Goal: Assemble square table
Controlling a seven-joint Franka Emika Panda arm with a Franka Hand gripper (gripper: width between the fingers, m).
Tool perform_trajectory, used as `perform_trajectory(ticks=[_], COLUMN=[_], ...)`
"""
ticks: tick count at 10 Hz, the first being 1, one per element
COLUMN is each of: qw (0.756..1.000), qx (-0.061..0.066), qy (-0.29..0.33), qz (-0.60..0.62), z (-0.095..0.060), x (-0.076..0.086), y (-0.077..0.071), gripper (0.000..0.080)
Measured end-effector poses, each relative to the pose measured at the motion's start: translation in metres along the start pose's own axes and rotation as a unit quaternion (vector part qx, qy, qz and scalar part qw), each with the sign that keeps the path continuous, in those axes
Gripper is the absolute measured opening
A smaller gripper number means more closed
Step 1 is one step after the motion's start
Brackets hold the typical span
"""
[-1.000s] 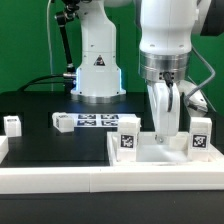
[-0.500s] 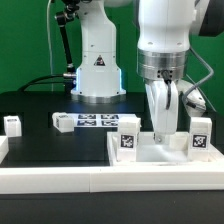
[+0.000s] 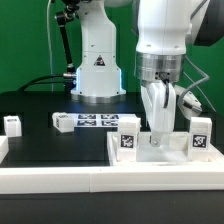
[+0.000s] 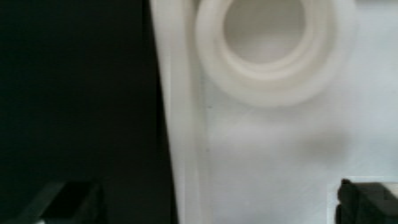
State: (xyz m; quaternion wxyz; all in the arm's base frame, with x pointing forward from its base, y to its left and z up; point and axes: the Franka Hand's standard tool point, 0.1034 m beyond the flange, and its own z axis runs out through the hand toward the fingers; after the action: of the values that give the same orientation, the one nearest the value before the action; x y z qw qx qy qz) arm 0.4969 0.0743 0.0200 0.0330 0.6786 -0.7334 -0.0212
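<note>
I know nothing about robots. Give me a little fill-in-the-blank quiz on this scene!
The tool hangs over the white tabletop with its jaws ____.
The leg at the exterior view's far left stands on a table coloured ____.
The wrist view shows a ____ recess in the tabletop.
Missing words: open; black; round.

Exterior view: the tabletop (image 3: pixel 150 160) lies front right on the table, just behind the border bar (image 3: pixel 55 180). Two legs stand at its front edge, one (image 3: pixel 128 139) left and one (image 3: pixel 200 137) right, with the gripper (image 3: pixel 163 128) between them, above it. Further left lies the marker board (image 3: pixel 96 120), a third leg (image 3: pixel 62 121) just beside its left end and a fourth leg (image 3: pixel 11 124) well apart at far left.
</note>
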Motion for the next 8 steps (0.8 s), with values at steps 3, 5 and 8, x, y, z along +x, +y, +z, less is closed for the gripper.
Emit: perform_trajectory(ticks=[3,5,8], qw=[1.000,0.999,0.999], qx=[0.011,0.046,0.046], qy=[0.004,0.009,0.010], qz=[-0.002,-0.002,-0.002], z=[0.0019,0.0023,0.0026], x=[0.0030,0.0041,0.0042], y=[-0.0017,-0.0069,-0.0068], gripper=[0.0649,0.0649,0.0362])
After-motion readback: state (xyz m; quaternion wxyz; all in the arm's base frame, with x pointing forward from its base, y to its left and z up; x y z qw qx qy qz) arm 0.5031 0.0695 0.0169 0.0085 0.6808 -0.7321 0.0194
